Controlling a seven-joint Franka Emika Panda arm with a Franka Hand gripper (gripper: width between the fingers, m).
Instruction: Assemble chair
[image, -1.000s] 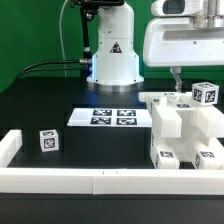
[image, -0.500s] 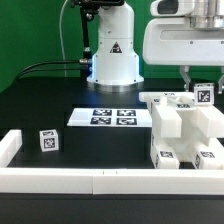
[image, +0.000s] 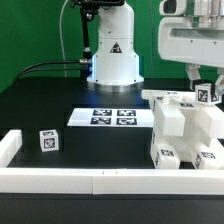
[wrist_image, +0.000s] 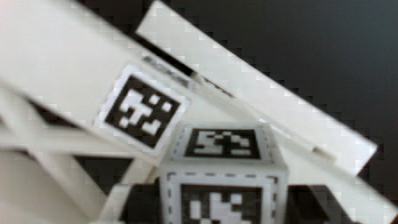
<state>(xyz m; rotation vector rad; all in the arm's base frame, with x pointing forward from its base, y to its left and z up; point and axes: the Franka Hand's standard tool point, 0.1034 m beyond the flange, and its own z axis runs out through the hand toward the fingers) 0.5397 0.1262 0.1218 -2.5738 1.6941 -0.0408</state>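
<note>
Chair parts (image: 185, 130): white blocks and panels clustered on the exterior view's right of the counter, stacked against one another, several faces bearing black-and-white tags; in the wrist view (wrist_image: 214, 110) seen close as slanted white panels and rails.
Small tagged block (image: 207, 95): perched at the top of the cluster, directly under the claw; in the wrist view (wrist_image: 222, 165) fills the near field, one tag on its upper face, another on its front face.
Claw (image: 205, 78): lowered over the small tagged block at the far right of the exterior view; fingers seen either side of the block's top; clamped on it.
Arm housing (image: 195, 40): large white body above the claw, cropped by the frame edge.
Loose cube (image: 48, 140): alone on the exterior view's left, tagged, well apart from the cluster, just inside the wall.
Marker board (image: 112, 117): flat on the counter between the robot base and the cluster, four tags showing.
Low white wall (image: 100, 182): runs along the near edge and turns up the left side; hems in the loose cube and the cluster's near pieces.
Robot base (image: 112, 50): white, behind the marker board.
Counter (image: 60, 100): black, matte.
</note>
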